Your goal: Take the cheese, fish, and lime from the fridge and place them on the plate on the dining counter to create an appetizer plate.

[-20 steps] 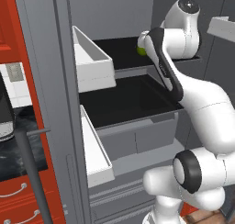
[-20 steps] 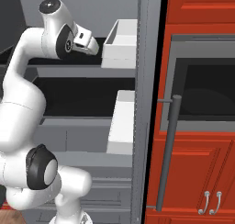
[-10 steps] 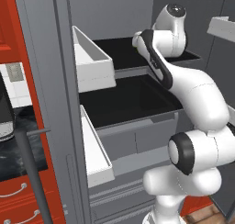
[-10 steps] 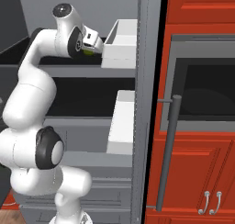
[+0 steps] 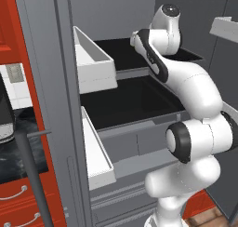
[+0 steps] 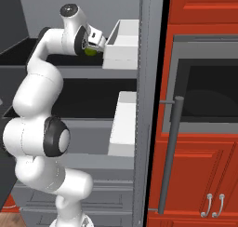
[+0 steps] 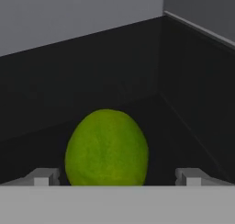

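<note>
Reaching for the lime on the upper fridge shelf

Hovering inside the fridge [image 5: 56, 105], the gripper [image 7: 117, 177] has its jaws spread as wide as they go, with nothing held between them. In the hand view the lime [image 7: 107, 148] sits dead ahead on the black upper shelf [image 7: 183, 103], between the two fingertips [image 7: 43, 176] and a little to the left of centre, so one tip stands nearer the fruit than the other. It rests well away from the back corner, where the shelf meets the grey rear wall. From the right base view the lime [image 6: 89, 51] shows as a green patch just beyond the hand, beside the white door bin [image 6: 122, 44]. The fruit reads slightly taller than wide here, so closing across its sides looks right. My judgement: the grasp is not yet made, and a short push straight forward with a small sideways correction should seat it before the jaws close, since a round fruit may roll if nudged off-centre
</note>
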Controlling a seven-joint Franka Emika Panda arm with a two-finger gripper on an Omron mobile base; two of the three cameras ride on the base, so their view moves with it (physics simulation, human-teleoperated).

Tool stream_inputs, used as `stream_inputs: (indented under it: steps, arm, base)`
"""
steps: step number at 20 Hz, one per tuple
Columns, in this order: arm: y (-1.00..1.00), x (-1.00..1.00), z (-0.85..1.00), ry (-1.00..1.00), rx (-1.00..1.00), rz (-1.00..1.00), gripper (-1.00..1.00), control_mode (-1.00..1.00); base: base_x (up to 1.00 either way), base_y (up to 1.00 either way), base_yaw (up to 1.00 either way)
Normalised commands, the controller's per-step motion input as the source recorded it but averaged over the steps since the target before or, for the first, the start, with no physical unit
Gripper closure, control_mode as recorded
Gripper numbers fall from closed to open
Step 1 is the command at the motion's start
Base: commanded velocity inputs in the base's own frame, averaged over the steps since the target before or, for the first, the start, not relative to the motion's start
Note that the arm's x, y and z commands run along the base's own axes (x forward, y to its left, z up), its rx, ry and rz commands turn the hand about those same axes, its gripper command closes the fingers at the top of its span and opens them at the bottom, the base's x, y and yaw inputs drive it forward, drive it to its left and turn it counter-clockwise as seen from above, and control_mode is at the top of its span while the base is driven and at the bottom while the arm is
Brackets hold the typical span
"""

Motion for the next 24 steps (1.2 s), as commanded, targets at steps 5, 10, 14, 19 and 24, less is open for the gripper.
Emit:
stream_inputs:
  steps: [5,10,14,19,24]
  arm:
    - [0.14,0.09,-0.04,0.01,0.00,-0.01,-1.00,-1.00]
    - [0.02,0.00,-0.10,0.03,0.00,-0.04,-1.00,-1.00]
    - [0.00,0.00,-0.26,0.02,0.00,-0.04,-1.00,-1.00]
    - [0.00,0.18,-0.31,0.00,0.00,-0.02,-1.00,-1.00]
    - [0.00,0.52,-0.24,0.00,0.00,0.00,-1.00,-1.00]
  base:
    - [0.00,0.00,0.00]
    - [0.00,0.00,0.00]
    - [0.00,0.00,0.00]
    - [0.00,0.00,0.00]
    - [0.00,0.00,0.00]
